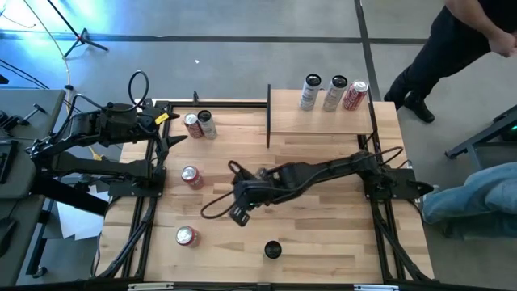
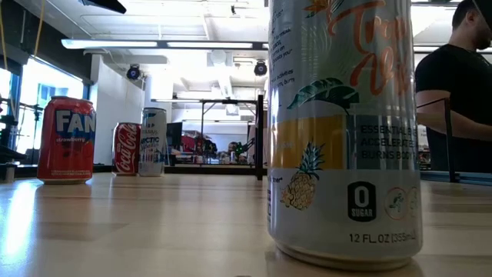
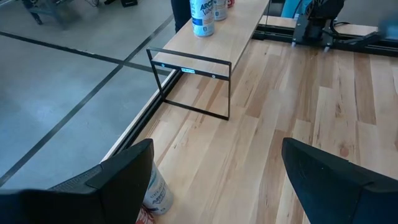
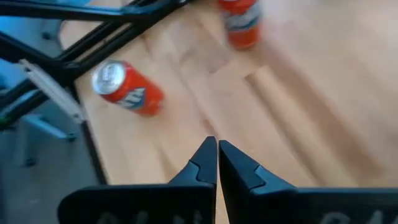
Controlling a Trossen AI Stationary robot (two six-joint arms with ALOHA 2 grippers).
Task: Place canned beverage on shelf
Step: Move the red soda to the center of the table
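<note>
The left claw (image 1: 166,128), fingers apart, hangs just beside two upright cans (image 1: 199,124) at the tabletop's far left; the right claw (image 1: 240,212), pinched together and empty, sits mid-tabletop, farther off; the shelf (image 1: 319,121) lies rightward, already bearing three cans

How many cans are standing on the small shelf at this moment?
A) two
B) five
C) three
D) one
C: in the high view the shelf carries three upright cans in a row near its far edge, a white can, a silver can and a red can; the other cans are on the tabletop.
</note>
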